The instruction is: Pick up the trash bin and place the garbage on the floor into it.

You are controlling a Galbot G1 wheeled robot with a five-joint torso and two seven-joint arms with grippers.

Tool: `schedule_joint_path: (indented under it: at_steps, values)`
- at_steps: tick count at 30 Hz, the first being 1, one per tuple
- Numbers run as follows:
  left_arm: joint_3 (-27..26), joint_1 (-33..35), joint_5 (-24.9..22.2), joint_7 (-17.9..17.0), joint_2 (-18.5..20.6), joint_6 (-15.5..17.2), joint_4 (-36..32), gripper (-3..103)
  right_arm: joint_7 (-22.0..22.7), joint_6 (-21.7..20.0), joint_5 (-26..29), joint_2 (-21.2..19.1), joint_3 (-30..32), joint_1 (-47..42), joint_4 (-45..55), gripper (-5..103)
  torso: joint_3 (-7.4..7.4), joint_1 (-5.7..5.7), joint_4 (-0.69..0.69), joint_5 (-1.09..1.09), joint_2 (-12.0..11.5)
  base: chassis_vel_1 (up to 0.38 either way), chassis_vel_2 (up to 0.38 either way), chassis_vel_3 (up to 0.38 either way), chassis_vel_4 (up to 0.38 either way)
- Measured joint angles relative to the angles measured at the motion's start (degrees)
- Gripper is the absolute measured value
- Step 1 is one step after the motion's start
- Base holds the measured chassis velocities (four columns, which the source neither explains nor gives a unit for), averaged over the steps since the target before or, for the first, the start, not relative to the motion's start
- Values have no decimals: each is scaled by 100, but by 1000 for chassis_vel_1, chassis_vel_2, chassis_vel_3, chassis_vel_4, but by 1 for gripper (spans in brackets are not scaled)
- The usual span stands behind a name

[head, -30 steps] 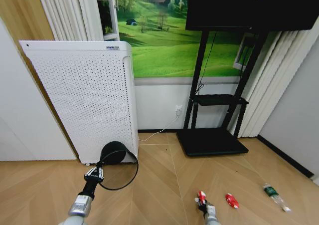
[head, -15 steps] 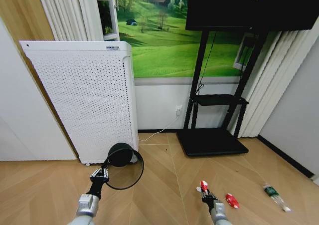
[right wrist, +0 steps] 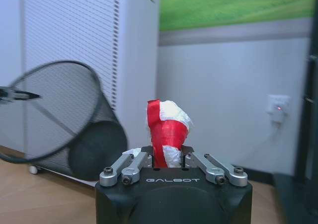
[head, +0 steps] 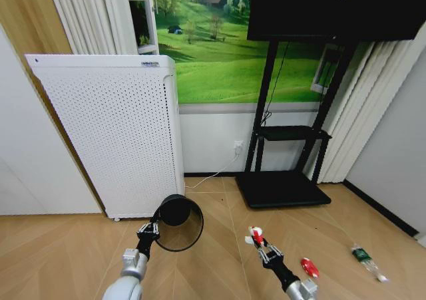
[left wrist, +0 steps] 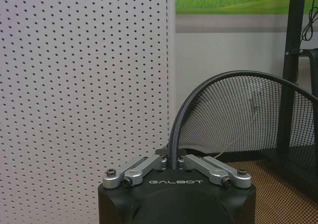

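My left gripper (head: 148,231) is clamped on the near rim of the trash bin (head: 178,222), which I hold off the floor (head: 219,260), tipped so its mouth faces me and its base points toward the white perforated appliance (head: 113,134). My left arm reaches forward and up from the lower edge of the head view. My right gripper (head: 259,244) is closed on the red-and-white wrapper (head: 254,235), which stands upright between its fingers, to the right of the bin's mouth and apart from it. My right arm extends forward, angled toward the bin. The red packet (head: 309,267) and the clear bottle (head: 365,258) lie on the floor farther right.
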Motion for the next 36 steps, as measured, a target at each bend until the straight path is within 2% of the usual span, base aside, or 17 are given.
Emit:
schedule_joint_path:
  at_steps: [3, 10, 15, 25, 36]
  values:
    - [133, -47, 14, -5, -44, 33, 28, 3, -195, 143, 34, -158, -234, 241, -50, 25, 0, 0, 1, 1, 0, 0, 0, 0, 0]
    - [329, -127, 113, -24, -159, 50, 136, 3, -241, 148, 215, -379, -748, 720, -189, 25, 0, 0, 0, 0, 0, 0, 0, 0, 0]
    - [506, -342, 207, -66, -281, 30, 481, 3, -239, 137, 303, -431, -1147, 1147, -400, 25, 1, 0, 1, 0, 0, 0, 0, 0, 0]
    - [711, -926, 357, -149, -515, -1, 1223, 3, -215, 71, 364, -382, -1622, 1484, -362, 25, 1, 0, 0, 0, -1, 0, 0, 0, 0]
    - [1005, -1050, 384, -176, -620, 20, 1341, 3, -211, 109, 210, -117, -1991, 1821, -814, 25, 1, 0, 0, 0, 0, 0, 0, 0, 0]
